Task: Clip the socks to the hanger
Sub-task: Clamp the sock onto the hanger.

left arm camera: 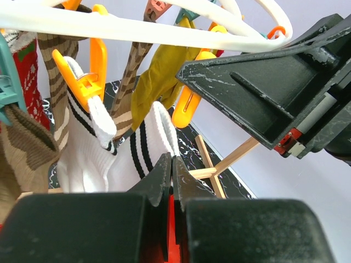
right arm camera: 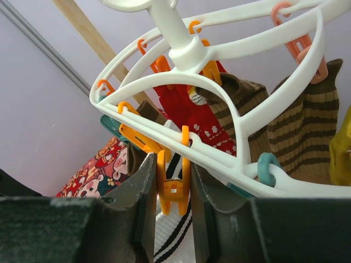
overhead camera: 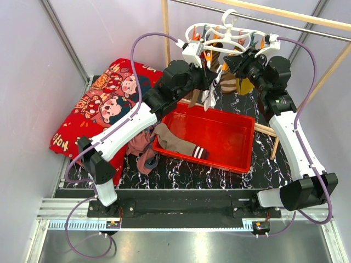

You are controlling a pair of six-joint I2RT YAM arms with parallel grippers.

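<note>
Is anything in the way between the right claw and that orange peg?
No, nothing I can see. The right gripper has the orange peg squeezed between its fingers, just under the hanger.

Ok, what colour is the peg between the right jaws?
Orange peg; clearest in right wrist view.

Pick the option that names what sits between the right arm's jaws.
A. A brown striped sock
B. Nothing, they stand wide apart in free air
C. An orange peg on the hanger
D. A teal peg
C: in the right wrist view the jaws press on either side of an orange peg that hangs from the white hanger.
</note>
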